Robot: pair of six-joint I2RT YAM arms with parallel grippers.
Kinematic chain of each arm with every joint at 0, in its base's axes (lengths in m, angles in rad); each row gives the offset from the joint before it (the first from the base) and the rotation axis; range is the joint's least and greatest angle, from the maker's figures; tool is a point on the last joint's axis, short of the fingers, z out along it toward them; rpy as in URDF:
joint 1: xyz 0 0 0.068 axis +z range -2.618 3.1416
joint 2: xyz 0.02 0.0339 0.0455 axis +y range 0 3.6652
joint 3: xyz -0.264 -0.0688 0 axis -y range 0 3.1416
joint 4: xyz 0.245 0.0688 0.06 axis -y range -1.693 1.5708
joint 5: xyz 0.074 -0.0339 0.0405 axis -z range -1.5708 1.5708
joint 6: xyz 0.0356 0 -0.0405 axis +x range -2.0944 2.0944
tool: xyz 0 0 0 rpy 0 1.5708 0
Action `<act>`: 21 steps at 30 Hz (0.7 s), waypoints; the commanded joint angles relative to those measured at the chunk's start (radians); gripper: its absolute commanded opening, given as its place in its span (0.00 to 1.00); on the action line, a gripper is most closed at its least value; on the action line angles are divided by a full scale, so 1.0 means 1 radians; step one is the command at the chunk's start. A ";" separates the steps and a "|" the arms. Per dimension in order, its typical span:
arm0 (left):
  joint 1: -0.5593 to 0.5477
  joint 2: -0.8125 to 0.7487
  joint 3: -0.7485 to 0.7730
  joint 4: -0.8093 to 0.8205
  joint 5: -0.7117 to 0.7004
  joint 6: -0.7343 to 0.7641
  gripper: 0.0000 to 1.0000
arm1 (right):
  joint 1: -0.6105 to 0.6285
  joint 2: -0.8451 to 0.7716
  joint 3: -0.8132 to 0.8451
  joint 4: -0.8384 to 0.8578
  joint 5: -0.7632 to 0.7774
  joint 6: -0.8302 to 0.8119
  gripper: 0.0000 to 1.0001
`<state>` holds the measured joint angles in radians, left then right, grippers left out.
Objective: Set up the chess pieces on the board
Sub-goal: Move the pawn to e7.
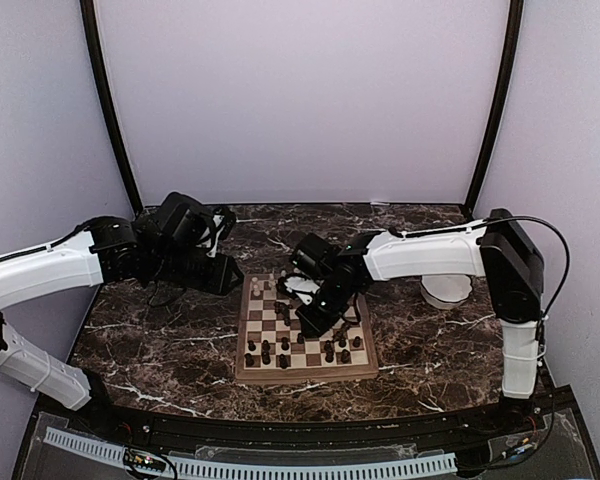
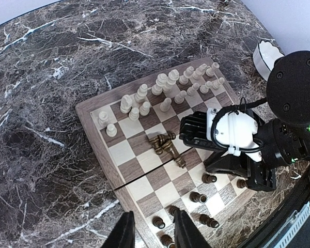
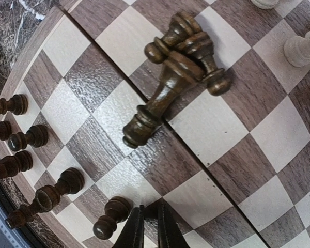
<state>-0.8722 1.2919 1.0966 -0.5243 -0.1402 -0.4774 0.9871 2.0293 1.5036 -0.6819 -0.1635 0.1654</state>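
Observation:
The board [image 1: 305, 375] lies in the middle of the marble table. Cream chess pieces [image 2: 160, 90] stand along its far rows. Dark pieces [image 1: 330, 350] stand along the near rows. A few dark pieces [image 3: 181, 57] lie toppled in a heap at the board's centre [image 2: 165, 144]. My right gripper [image 3: 149, 207] hovers low over the squares between that heap and the standing dark pawns [image 3: 20, 139], its fingers nearly together on a dark chess piece. My left gripper [image 2: 154, 232] hangs just off the board's far-left corner, open and empty.
A white scalloped bowl [image 1: 447, 290] stands on the table right of the board, behind the right arm [image 2: 232, 132]. Dark veined marble [image 2: 46, 103] surrounds the board's thick rim [image 3: 33, 49]. Curved black poles rise at the back corners.

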 commanded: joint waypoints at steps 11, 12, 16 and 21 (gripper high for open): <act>0.005 -0.004 -0.010 -0.001 0.020 -0.019 0.29 | 0.027 -0.001 -0.006 -0.012 -0.009 -0.042 0.12; 0.005 -0.001 -0.010 -0.001 0.019 -0.019 0.29 | 0.026 -0.005 -0.006 -0.017 0.007 -0.041 0.12; 0.005 -0.002 -0.008 -0.005 0.022 -0.020 0.29 | 0.013 -0.005 0.009 -0.012 0.036 -0.032 0.11; 0.005 0.005 0.003 -0.015 0.028 -0.014 0.29 | 0.007 0.039 0.063 -0.019 0.058 -0.014 0.11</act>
<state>-0.8722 1.2942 1.0946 -0.5247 -0.1215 -0.4911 1.0004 2.0346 1.5146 -0.6903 -0.1444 0.1364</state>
